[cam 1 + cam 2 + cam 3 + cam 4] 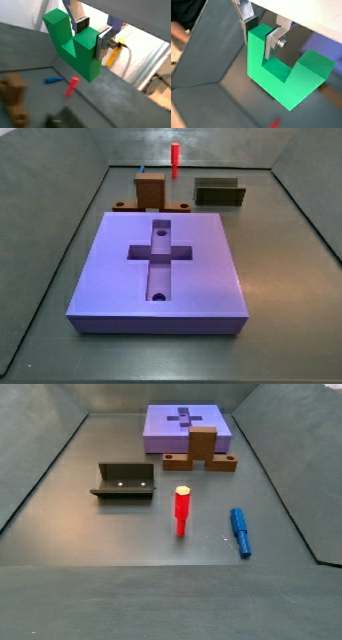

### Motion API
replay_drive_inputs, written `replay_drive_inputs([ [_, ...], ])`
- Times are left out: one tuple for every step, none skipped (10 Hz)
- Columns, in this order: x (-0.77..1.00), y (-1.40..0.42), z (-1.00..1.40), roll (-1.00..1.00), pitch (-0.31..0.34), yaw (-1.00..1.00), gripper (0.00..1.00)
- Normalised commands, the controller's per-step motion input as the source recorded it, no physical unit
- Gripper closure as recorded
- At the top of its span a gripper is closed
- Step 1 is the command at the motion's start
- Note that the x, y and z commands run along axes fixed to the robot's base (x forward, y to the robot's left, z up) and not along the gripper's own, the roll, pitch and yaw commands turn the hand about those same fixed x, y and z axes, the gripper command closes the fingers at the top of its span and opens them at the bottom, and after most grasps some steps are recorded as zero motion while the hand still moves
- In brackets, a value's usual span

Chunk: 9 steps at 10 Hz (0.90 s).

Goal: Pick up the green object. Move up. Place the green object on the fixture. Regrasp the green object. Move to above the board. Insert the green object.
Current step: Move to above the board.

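**Green piece held high, fixture waiting below**

While the gripper [91, 31] is hanging well above the floor, out of both side views, its jaws are holding one arm of the green object [75, 47], as both wrist views are showing. The piece is hanging below the jaws, its notch opening upward beside them. The fixture [126, 482] is standing free on the grey floor, with the red rod [181, 508] near it and the board [160, 268] right beside it. I judge the coming move is lowering the piece onto the fixture; room around looks enough.
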Motion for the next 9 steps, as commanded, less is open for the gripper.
replay_drive_inputs([
  [-1.4,-1.39,0.27,-1.0,0.046,-0.02,1.0],
  [-1.4,-1.39,0.28,-1.0,0.045,-0.01,1.0],
  [-1.4,-1.39,0.28,-1.0,0.042,-0.01,1.0],
  [-0.59,-0.54,0.1,-1.0,0.033,0.0,1.0],
  [-0.26,-0.22,0.03,-1.0,0.043,0.0,1.0],
  [-0.09,-0.09,0.03,-1.0,0.051,0.0,1.0],
  [-0.1,-0.08,0.03,-1.0,0.034,0.0,1.0],
  [-0.1,-0.01,0.0,-0.7,-0.022,0.0,1.0],
  [-0.09,0.01,0.01,-0.51,-0.036,0.0,1.0],
])
